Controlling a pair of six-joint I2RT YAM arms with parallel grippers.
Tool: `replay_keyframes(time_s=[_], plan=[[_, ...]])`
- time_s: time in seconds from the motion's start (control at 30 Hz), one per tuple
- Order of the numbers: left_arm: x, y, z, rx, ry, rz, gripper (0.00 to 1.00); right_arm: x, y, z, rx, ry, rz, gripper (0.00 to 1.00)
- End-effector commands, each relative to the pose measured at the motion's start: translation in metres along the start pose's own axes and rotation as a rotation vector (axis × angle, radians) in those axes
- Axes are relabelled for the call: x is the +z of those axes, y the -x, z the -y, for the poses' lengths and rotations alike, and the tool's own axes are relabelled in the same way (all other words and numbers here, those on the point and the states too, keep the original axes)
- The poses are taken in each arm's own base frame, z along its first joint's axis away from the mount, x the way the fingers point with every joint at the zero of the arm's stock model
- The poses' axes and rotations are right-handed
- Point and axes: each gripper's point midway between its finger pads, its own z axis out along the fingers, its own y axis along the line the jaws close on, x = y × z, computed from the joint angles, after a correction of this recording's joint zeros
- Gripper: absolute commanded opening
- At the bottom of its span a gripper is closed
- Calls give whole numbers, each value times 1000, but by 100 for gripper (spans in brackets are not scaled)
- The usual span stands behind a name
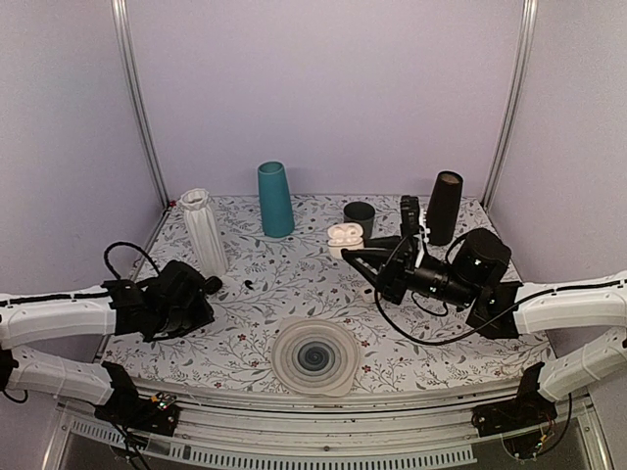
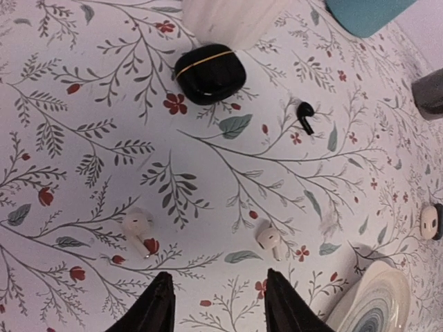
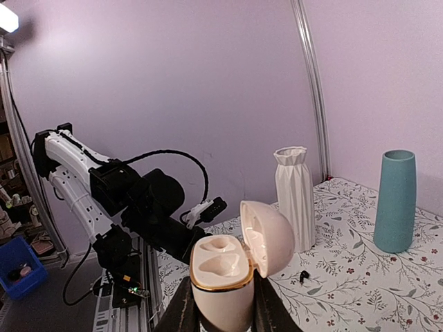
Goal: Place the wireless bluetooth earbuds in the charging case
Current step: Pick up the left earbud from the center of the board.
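Note:
The white charging case (image 3: 223, 277) has a gold rim and stands upright between my right gripper's (image 3: 223, 312) fingers. Its lid is open and both sockets are empty. In the top view it (image 1: 342, 237) sits at the right gripper's (image 1: 351, 257) tips, near the back middle of the table. Two white earbuds (image 2: 136, 228) (image 2: 268, 238) lie apart on the floral tablecloth, just beyond my left gripper's (image 2: 218, 294) fingertips. The left gripper is open and empty above the cloth. In the top view it (image 1: 201, 294) is at the left, and the white earbuds do not show there.
A black oval case (image 2: 210, 72) and a black earbud (image 2: 304, 116) lie farther out. A white ribbed vase (image 1: 204, 230), teal vase (image 1: 275, 199), dark cup (image 1: 360, 217) and black cylinder (image 1: 444, 208) stand at the back. A swirl-patterned plate (image 1: 313, 356) lies front centre.

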Motion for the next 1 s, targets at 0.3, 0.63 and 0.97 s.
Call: replay_keyframes(time_s=[0.3,0.63,0.97], plan=[[27,-2,-44,-72,365,-18,38,-20,16,-12,1,27,72,3],[44,-3,-56,-87,455,-29,37,-25,14,-11,3,17,74,3],[62,-10,-52,-77,450,-71,36,-24,13,-11,8,21,71,3]])
